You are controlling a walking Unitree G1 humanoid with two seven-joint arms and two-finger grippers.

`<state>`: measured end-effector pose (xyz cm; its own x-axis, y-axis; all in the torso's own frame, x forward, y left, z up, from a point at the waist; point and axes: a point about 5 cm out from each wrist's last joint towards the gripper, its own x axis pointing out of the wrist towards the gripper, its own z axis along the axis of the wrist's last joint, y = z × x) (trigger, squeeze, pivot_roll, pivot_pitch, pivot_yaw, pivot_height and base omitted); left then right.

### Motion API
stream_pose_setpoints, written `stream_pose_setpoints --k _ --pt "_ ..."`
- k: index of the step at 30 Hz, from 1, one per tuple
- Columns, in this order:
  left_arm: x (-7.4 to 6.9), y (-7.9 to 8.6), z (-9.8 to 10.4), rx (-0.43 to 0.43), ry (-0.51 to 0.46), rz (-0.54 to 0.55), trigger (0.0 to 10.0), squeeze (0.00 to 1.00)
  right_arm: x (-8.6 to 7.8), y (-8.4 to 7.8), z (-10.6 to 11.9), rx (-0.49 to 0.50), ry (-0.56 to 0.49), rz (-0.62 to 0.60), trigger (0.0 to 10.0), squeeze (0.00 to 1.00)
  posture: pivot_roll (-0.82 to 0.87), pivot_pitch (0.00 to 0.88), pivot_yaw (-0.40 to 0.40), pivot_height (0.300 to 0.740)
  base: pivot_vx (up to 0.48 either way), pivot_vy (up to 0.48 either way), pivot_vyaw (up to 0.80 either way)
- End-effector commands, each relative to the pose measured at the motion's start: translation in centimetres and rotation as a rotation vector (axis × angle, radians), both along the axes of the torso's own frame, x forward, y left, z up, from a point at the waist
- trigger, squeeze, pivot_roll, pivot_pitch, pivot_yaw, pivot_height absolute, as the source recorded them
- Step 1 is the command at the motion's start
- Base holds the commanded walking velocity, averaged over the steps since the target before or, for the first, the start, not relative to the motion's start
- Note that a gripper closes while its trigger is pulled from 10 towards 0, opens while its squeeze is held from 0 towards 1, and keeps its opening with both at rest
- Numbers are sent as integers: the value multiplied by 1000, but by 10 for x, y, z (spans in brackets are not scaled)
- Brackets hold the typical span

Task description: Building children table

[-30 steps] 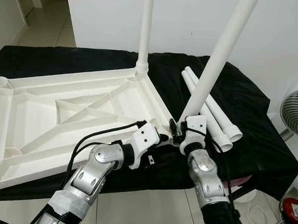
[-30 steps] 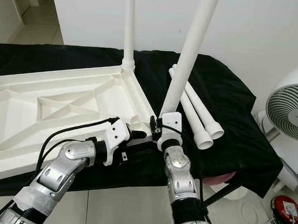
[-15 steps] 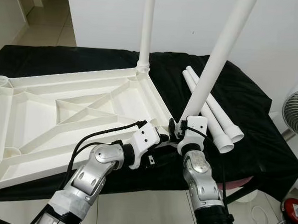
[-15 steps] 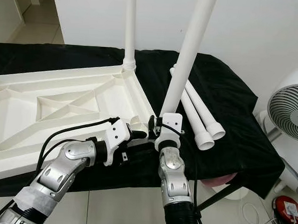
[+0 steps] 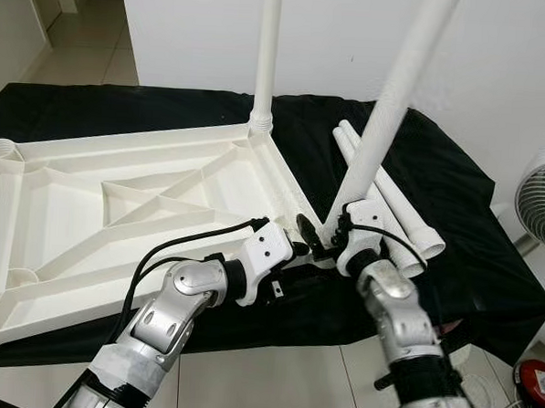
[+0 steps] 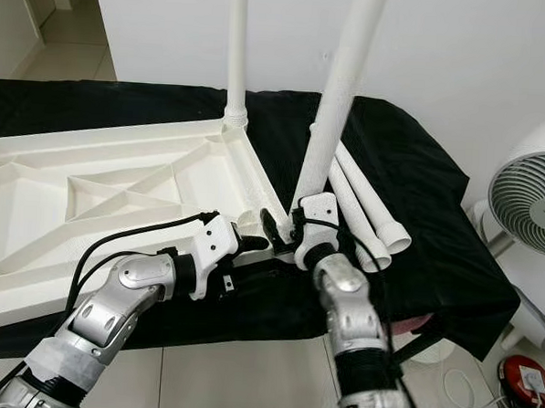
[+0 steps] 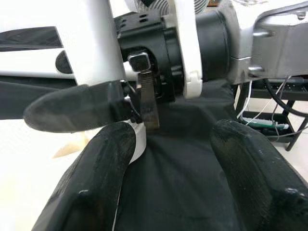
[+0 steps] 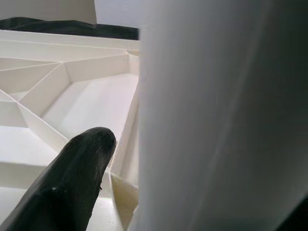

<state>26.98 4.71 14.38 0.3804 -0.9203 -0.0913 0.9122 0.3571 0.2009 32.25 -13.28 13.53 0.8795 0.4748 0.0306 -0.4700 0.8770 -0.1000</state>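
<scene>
Left end effector [image 5: 299,247] spread, fingers at the near corner of the upturned tabletop [image 5: 60,239]. Right end effector [image 5: 330,246] is open around a tilted white leg [image 5: 387,119] at that corner. Beyond: two spare legs [image 5: 395,215] on black cloth [image 5: 472,233], one leg [image 5: 267,48] upright at far corner.

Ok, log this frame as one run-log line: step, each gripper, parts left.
step: seating second leg | right gripper: open around tilted leg at tabletop corner | left gripper: open, beside corner | loose legs: on cloth

A black-draped table [image 5: 456,191] is carrying an upturned white tabletop [image 5: 117,205] at its left and two loose white legs [image 5: 408,225] lying side by side at its right.
</scene>
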Motion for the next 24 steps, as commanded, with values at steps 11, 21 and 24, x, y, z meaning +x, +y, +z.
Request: stream_pose_setpoints --k 11,21,24 --pt "2 -2 1 0 -5 21 10000 0 16 -2 -14 -143 77 226 2471 0 -58 0 -40 740 0 0 0" --pt "1 -1 0 1 -2 22 10000 0 18 -9 -21 -136 91 238 0 0 -60 0 -38 740 0 0 0" --pt "2 -1 1 2 -3 21 10000 0 19 -12 -22 -135 93 219 2039 0 -62 0 -38 740 0 0 0"
